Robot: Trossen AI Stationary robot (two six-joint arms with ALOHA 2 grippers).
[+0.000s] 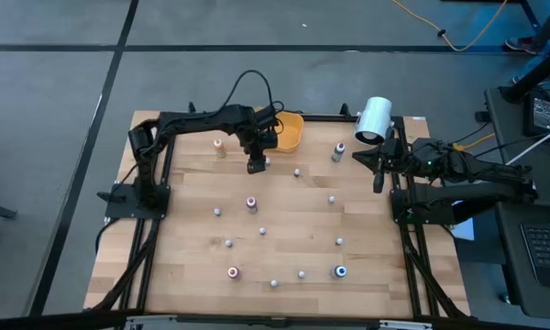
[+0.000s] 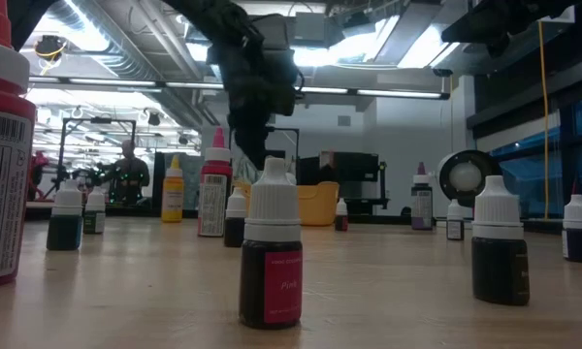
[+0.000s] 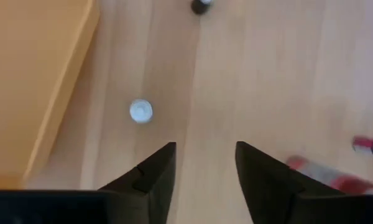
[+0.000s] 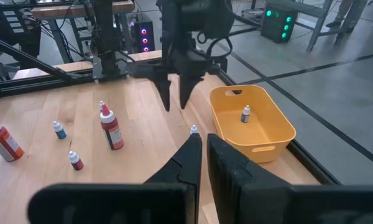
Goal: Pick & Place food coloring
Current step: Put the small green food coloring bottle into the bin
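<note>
Beside the orange bowl (image 1: 291, 134), left end effector (image 1: 256, 167) poised with fingers apart, empty, above a white-capped bottle (image 3: 140, 111) of food coloring on the worktop (image 1: 293, 220). One bottle (image 4: 245, 113) inside the bowl, others scattered over the wood. Right end effector (image 1: 378, 186) nearly closed, empty, at the right edge.

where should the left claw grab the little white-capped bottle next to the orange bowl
Probably by its white cap, from straight above. The bottle stands upright on the table, apart from the orange bowl, so the wall shouldn't block the fingers. The left claw hangs open, pointing down beside it; it would need to shift over, then descend.
</note>
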